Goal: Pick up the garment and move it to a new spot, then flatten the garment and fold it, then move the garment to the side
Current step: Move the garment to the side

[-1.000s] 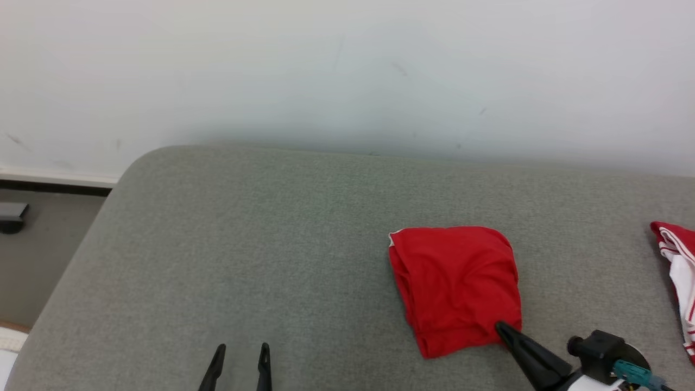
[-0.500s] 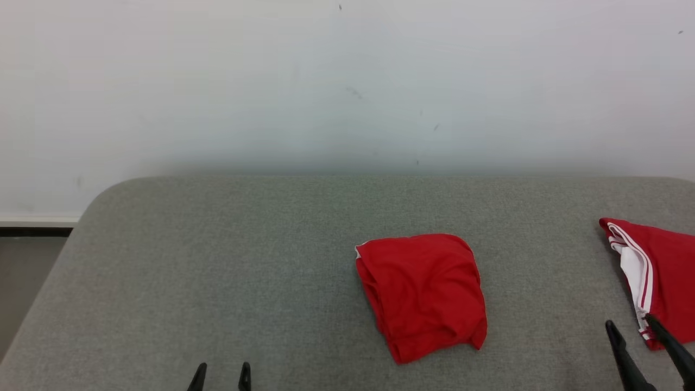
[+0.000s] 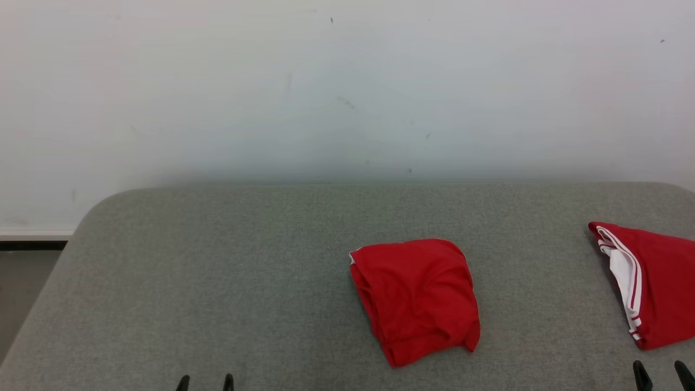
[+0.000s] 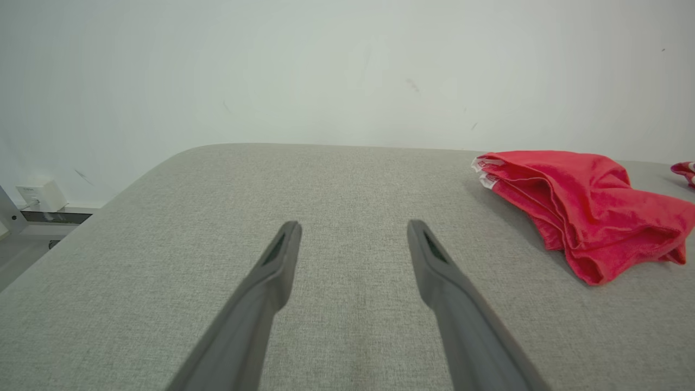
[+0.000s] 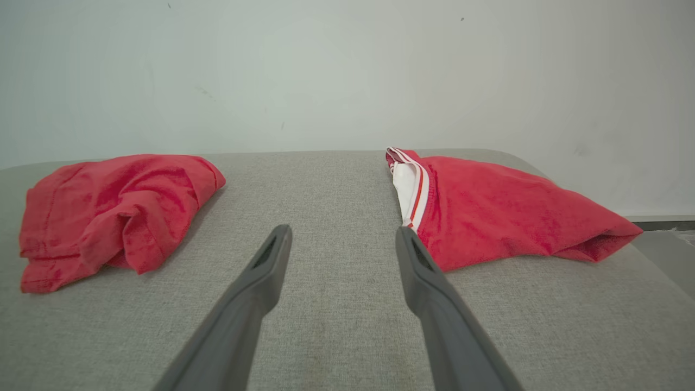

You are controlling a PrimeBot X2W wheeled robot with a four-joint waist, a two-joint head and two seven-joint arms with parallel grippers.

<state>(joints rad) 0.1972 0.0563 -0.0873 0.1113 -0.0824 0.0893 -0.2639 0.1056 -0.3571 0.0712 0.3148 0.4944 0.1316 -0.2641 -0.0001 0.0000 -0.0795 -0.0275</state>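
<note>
The garment is a plain red cloth folded into a thick, slightly rumpled packet, lying right of centre on the grey cushioned surface. It shows at the right in the left wrist view and at the left in the right wrist view. My left gripper stands open at the bottom edge, well to the garment's left, with nothing between its fingers. My right gripper is open at the lower right, apart from the garment, over bare cushion.
A second red garment with white striped trim lies at the far right, just beyond my right gripper's right finger. A pale wall backs the surface. The cushion's rounded left edge drops to the floor; a white wall socket sits there.
My right gripper was shut on the garment's near corner, then let go, opened and drew back to the lower right. The head camera also shifted. The garment lies still.
</note>
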